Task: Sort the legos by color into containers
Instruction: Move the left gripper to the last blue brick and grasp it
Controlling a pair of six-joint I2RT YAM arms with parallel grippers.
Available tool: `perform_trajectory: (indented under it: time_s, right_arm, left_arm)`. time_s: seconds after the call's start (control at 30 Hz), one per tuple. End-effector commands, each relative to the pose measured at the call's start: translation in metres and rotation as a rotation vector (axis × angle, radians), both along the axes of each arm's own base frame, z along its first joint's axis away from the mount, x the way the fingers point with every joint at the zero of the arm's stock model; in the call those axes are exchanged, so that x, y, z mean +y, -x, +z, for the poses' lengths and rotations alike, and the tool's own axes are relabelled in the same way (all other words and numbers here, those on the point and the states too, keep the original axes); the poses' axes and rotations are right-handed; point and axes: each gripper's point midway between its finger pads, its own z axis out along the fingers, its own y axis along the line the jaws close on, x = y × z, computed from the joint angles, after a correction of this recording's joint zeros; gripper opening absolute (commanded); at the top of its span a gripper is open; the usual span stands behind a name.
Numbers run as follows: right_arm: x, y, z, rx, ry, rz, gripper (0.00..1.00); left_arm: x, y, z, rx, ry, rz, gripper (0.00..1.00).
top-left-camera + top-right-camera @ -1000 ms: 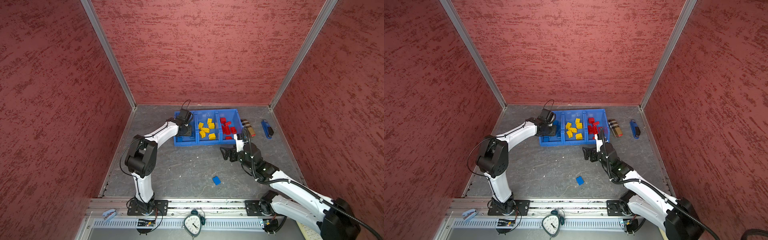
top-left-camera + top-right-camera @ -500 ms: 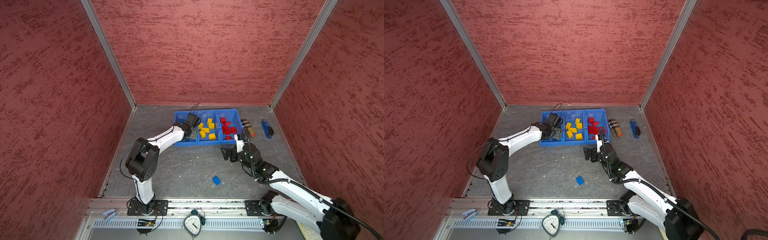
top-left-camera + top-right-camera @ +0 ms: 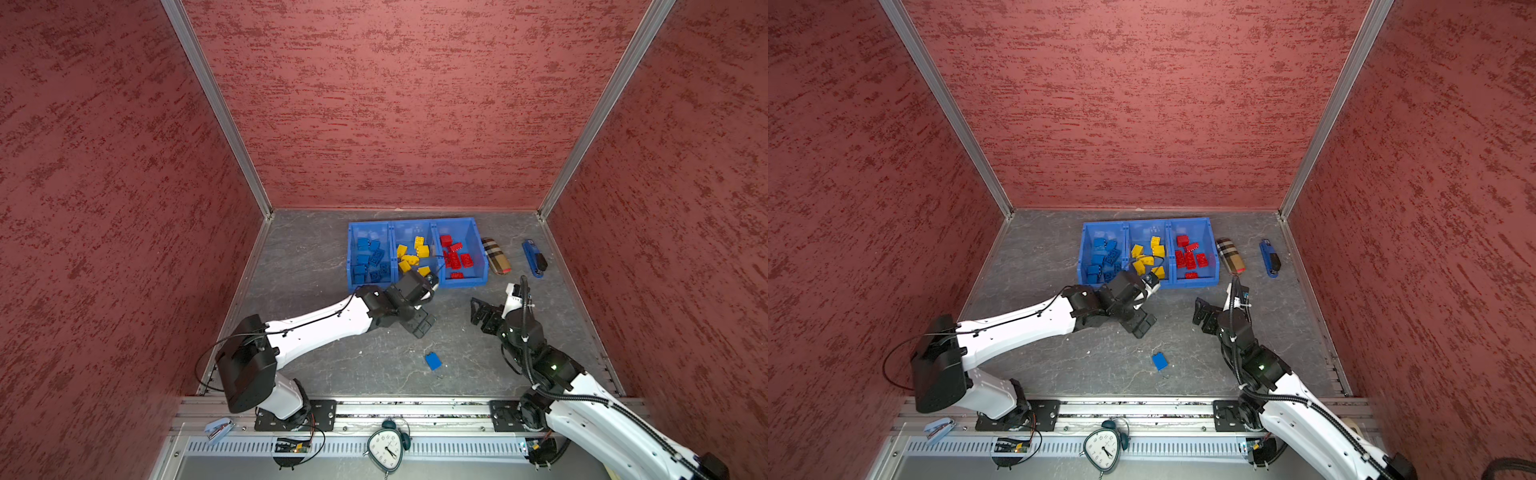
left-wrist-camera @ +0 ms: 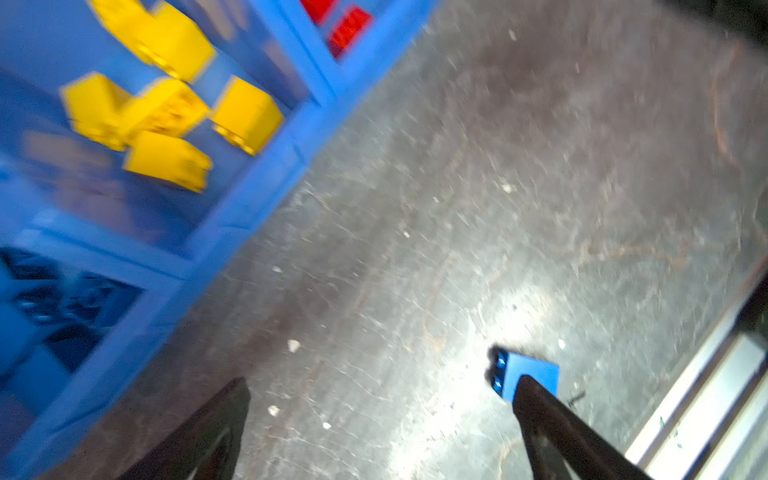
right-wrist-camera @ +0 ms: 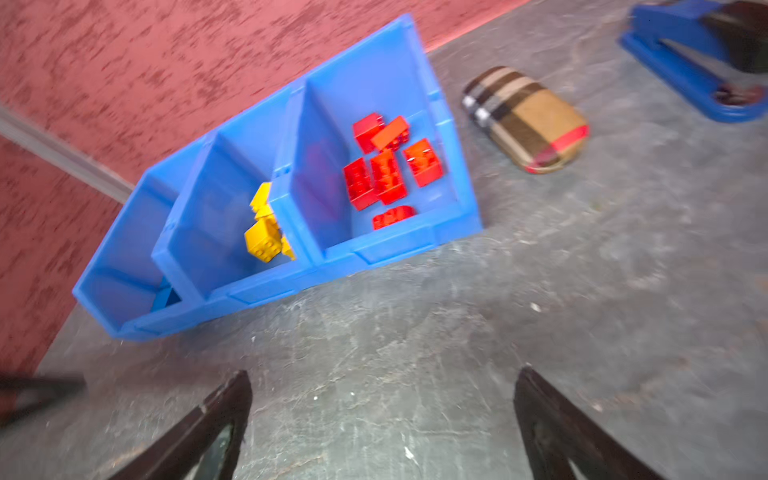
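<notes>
Left pincer open, empty; centre over lone blue brick on desk, straddle flat sides, then close; right pincer open, idle.

Three joined bright blue containers stand in a row, open tops up. The left compartment holds blue legos, the middle yellow legos, the right red legos. A lone blue brick lies on its side, well in front of the containers.
</notes>
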Motion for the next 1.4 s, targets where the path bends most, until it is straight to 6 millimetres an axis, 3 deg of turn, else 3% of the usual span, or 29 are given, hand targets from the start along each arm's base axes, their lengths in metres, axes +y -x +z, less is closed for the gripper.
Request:
perform_trajectory:
  time_s: [0.0,0.17,0.33,0.5,0.9,1.27,1.37]
  right_arm:
    - [-0.036,0.022,-0.029,0.114,-0.011,-0.175,0.99]
    - [-0.052,0.032,-0.033,0.130,-0.011,-0.239,0.99]
    - [-0.054,0.032,-0.028,0.102,-0.015,-0.243,0.99]
    - [-0.055,0.032,-0.028,0.098,-0.012,-0.247,0.99]
    - [-0.053,0.029,-0.027,0.087,0.002,-0.232,0.99]
    - [-0.052,0.027,-0.026,0.076,-0.001,-0.230,0.99]
    - [-0.051,0.026,-0.025,0.069,-0.004,-0.230,0.99]
  left_arm:
    - [-0.011,0.049,-0.034,0.162,-0.180,-0.147,1.00]
    - [-0.041,0.069,-0.067,0.231,-0.301,-0.213,0.97]
    - [-0.038,0.071,-0.093,0.252,-0.428,-0.240,0.88]
    - [-0.030,0.086,-0.102,0.326,-0.442,-0.250,0.82]
    - [-0.041,0.096,-0.113,0.383,-0.418,-0.360,0.68]
    - [-0.046,0.092,-0.119,0.383,-0.460,-0.336,0.65]
    - [-0.046,0.087,-0.123,0.364,-0.469,-0.297,0.60]
